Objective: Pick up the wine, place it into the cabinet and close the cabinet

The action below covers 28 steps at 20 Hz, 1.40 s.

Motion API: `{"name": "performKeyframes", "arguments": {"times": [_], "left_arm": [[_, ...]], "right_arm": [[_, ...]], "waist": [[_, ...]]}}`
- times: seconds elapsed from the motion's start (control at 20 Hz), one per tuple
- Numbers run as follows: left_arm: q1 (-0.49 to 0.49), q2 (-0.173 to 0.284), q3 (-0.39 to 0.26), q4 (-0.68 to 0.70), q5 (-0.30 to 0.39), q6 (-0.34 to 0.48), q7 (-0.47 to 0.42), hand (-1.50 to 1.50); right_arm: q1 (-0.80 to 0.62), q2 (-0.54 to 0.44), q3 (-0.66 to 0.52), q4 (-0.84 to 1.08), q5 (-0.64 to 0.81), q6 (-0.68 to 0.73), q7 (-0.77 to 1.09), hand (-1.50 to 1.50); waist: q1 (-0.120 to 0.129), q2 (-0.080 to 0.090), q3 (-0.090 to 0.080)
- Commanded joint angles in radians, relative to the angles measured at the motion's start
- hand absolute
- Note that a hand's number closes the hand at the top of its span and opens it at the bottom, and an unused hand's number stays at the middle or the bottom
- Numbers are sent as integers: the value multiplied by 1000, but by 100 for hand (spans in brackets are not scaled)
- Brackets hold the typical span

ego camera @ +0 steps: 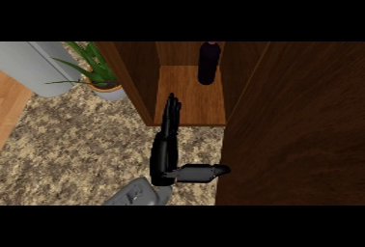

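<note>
The wine bottle (208,62), dark and upright, stands at the back of the open cabinet's wooden shelf (192,103). My left hand (165,149) lies over the counter just before the shelf's front edge. Its fingers (172,111) are straight and point into the cabinet, well short of the bottle. Its thumb (206,172) sticks out to the right, and the tip is at the edge of the cabinet door (292,125). That door is a broad dark wooden panel filling the right side of the view. The hand holds nothing. My right hand does not show.
A potted green plant (100,72) stands left of the cabinet's side wall, beside a large grey rounded object (35,67). The speckled stone counter (78,144) spreads to the left, and a strip of light wood (10,103) lies past its left edge.
</note>
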Motion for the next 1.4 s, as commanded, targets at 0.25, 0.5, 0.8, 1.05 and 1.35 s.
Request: {"name": "performKeyframes", "arguments": {"times": [0.25,0.5,0.8,1.05,1.35], "left_arm": [[321,224,-75,-383,-96,28,41,150],[403,350,-69,-513,-107,-19,80,150],[472,487,-11,-580,-98,-81,69,150],[563,600,68,-633,-63,-164,29,150],[694,699,219,-670,20,-278,-42,150]], "right_arm": [[35,-11,-27,-78,-1,16,12,-150],[60,-90,-55,51,-26,176,-31,150],[139,-200,-60,45,-118,404,-81,150],[213,-187,129,-38,-178,409,27,150],[306,-137,301,-165,-113,425,31,150]], "waist": [[2,2,0],[1,3,1],[-4,2,1],[4,2,-1],[4,-1,-1]]}}
